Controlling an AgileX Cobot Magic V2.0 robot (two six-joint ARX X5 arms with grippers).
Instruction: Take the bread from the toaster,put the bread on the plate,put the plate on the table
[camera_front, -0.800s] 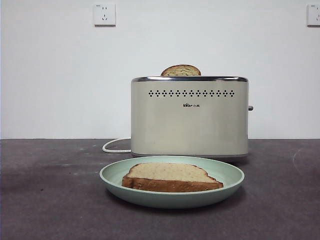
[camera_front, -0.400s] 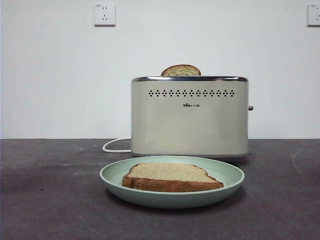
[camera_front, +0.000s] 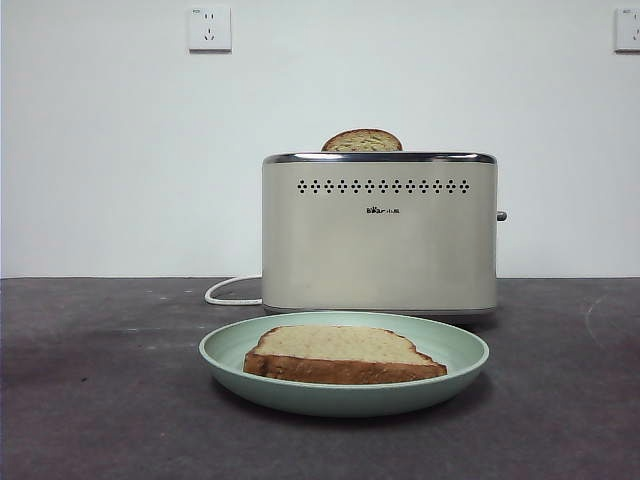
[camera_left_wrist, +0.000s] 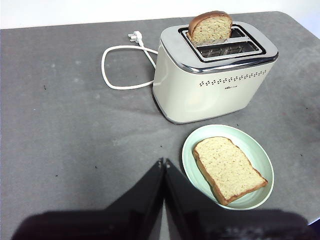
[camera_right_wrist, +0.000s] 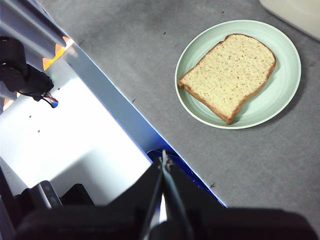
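The left gripper (camera_left_wrist: 164, 162) is held clenched on nothing above the table (camera_left_wrist: 65, 125), near the plate (camera_left_wrist: 192, 150), while the right gripper (camera_right_wrist: 163, 163) is likewise pressed closed and empty, raised over the table's near edge well apart from the plate (camera_right_wrist: 287, 95). The bread (camera_front: 340, 352) is laid flat in the pale green plate (camera_front: 225, 350), which is set on the table (camera_front: 100, 380) just in front of the cream toaster (camera_front: 380, 250). A second slice (camera_front: 362, 140) (rounder on top) is seen standing in the toaster's far slot, and the white cord (camera_front: 228, 292) is looped on the table to the toaster's left.
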